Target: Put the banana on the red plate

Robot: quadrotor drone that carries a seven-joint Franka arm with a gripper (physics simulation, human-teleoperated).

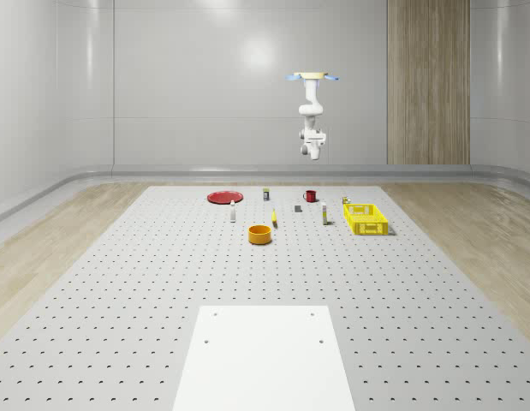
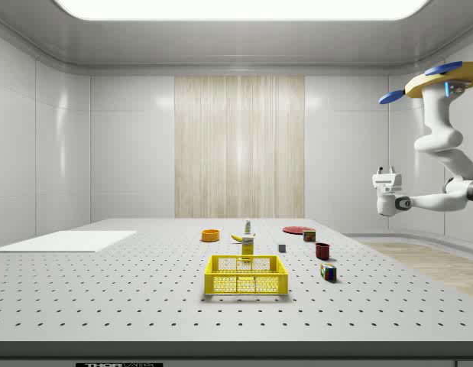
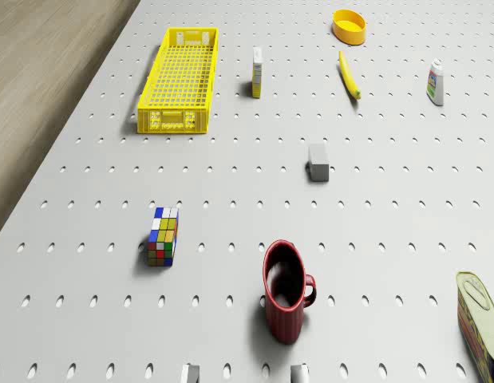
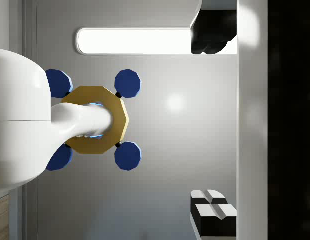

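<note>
Your drone (image 1: pixel 313 77) hovers high above the perforated table's (image 1: pixel 119 291) far edge. The gripper (image 4: pixel 213 120) is open, holding nothing. The slim curved banana (image 1: pixel 274 218) lies beside the round orange bowl (image 1: pixel 260 234), apart from the flat red plate (image 1: pixel 223 197).

The drone (image 4: pixel 97 120), gold-bodied with blue rotors, sits left of centre; dark fingertips (image 4: pixel 212 207) show at right, spread apart
</note>
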